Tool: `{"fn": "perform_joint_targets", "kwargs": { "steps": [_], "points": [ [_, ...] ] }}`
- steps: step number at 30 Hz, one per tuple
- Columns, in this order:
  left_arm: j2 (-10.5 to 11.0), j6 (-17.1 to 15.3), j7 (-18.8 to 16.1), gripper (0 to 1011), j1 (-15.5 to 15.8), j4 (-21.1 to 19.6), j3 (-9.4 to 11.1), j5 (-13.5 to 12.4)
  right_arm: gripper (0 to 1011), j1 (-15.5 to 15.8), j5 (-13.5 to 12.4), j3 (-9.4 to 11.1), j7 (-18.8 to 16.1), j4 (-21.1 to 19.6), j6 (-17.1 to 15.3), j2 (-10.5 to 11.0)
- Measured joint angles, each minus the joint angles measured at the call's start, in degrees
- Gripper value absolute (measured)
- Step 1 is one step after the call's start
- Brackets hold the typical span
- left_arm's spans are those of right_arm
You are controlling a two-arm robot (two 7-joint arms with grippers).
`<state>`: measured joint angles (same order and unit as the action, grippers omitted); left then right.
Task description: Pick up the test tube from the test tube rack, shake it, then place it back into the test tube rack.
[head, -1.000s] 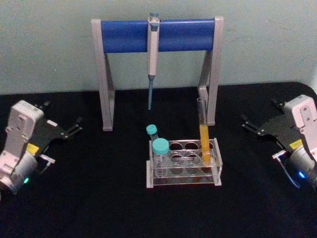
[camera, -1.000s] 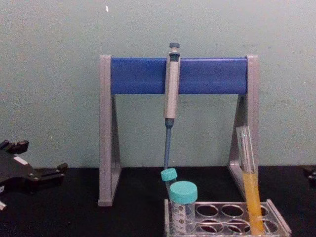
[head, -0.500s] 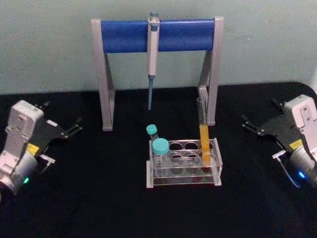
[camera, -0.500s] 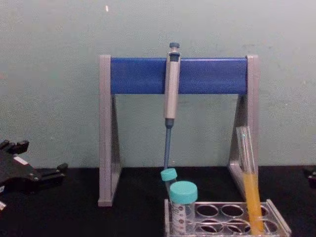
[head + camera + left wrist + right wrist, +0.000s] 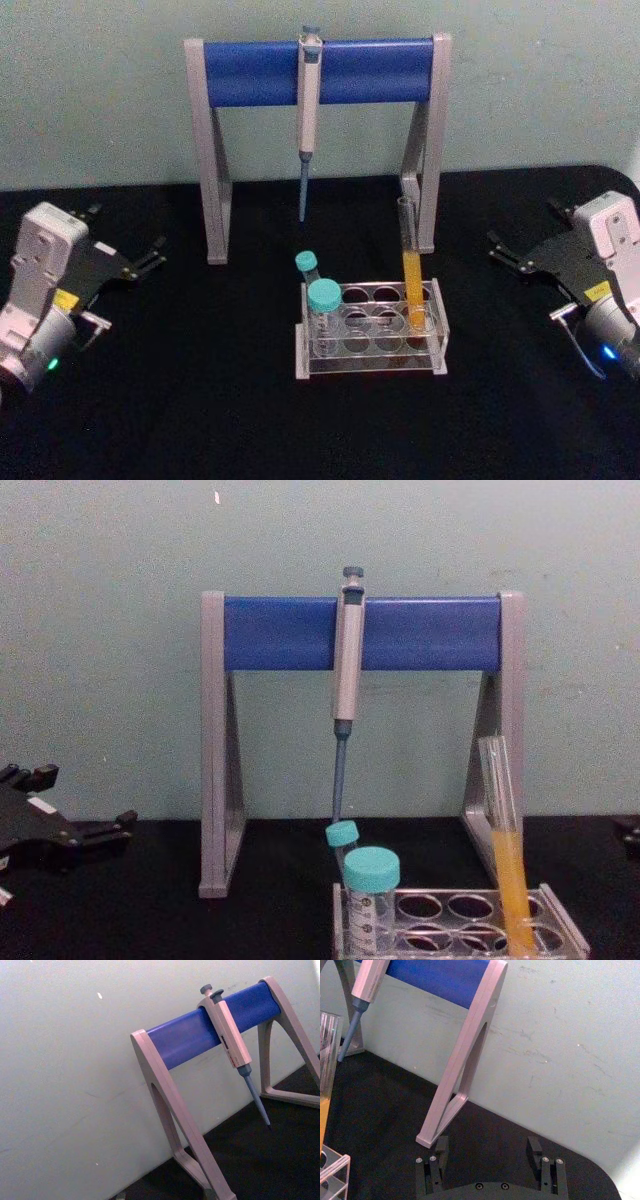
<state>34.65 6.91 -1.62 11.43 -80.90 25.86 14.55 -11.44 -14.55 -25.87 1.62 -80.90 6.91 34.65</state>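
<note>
The test tube with orange-yellow liquid stands in a right-hand hole of the clear test tube rack, leaning slightly; the chest view shows the test tube and the rack from the side. My left gripper rests far to the left of the rack, open and empty. My right gripper sits far to the right, also open and empty. In the right wrist view its gripper has its fingers spread, with the test tube off to one side.
Two teal-capped tubes stand in the rack's left holes. A grey-and-blue pipette stand with a hanging pipette rises behind the rack. Black tabletop lies open between each gripper and the rack.
</note>
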Motion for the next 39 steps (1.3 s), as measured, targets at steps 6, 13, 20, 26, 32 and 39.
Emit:
{"fn": "perform_joint_targets", "kwargs": {
  "steps": [6,13,20,26,32,39],
  "points": [
    [0.0,0.0,0.0,1002,0.0,0.0,0.0,0.0,1000,0.0,0.0,0.0,0.0,0.0,0.0,0.0],
    [0.0,0.0,0.0,1001,0.0,0.0,0.0,0.0,1000,0.0,0.0,0.0,0.0,0.0,0.0,0.0],
    [0.0,0.0,0.0,1001,0.0,0.0,0.0,0.0,1000,0.0,0.0,0.0,0.0,0.0,0.0,0.0],
    [0.0,0.0,0.0,1001,0.0,0.0,0.0,0.0,1000,0.0,0.0,0.0,0.0,0.0,0.0,0.0],
    [0.0,0.0,0.0,1001,0.0,0.0,0.0,0.0,1000,0.0,0.0,0.0,0.0,0.0,0.0,0.0],
    [0.0,0.0,0.0,1001,0.0,0.0,0.0,0.0,1000,0.0,0.0,0.0,0.0,0.0,0.0,0.0]
  ]
}}
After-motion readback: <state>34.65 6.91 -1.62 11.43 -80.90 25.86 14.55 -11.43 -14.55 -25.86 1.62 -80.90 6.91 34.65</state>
